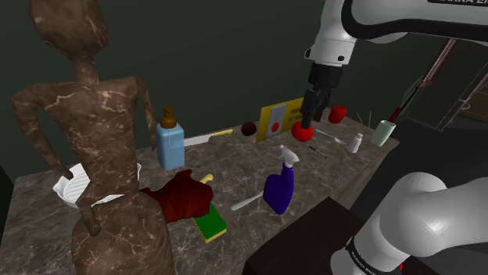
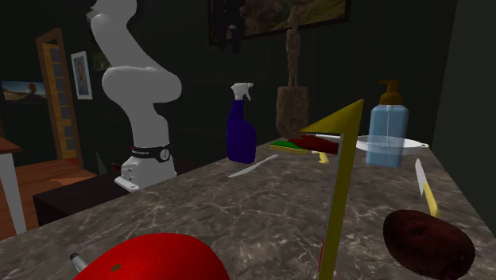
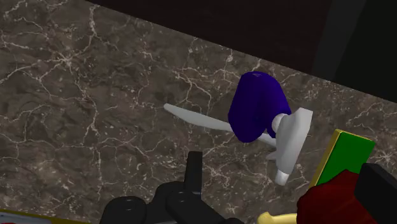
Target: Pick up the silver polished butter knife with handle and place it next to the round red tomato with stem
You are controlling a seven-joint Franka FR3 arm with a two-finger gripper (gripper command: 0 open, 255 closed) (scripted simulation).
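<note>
The silver butter knife (image 1: 249, 201) lies flat on the marble counter, against the purple spray bottle (image 1: 279, 187). It also shows as a pale blade (image 2: 254, 165) in the second exterior view, and in the wrist view the knife (image 3: 194, 118) runs partly under the bottle (image 3: 254, 105). The red tomato (image 1: 301, 131) sits near the counter's far end, large in the foreground (image 2: 151, 258) of the second exterior view. My gripper (image 1: 307, 119) hangs high above the counter, near the knife. Its fingers (image 3: 193, 168) stand apart, open, with nothing held.
A yellow card (image 1: 280, 119), a second red fruit (image 1: 337, 114), a dark round fruit (image 1: 249, 128), a salt shaker (image 1: 356, 143) and a utensil (image 1: 327, 137) surround the tomato. A soap dispenser (image 1: 170, 141), yellow-handled knife (image 1: 205, 138), red cloth (image 1: 181, 197), sponge (image 1: 211, 225) and tall brown statue (image 1: 102, 156) stand farther along.
</note>
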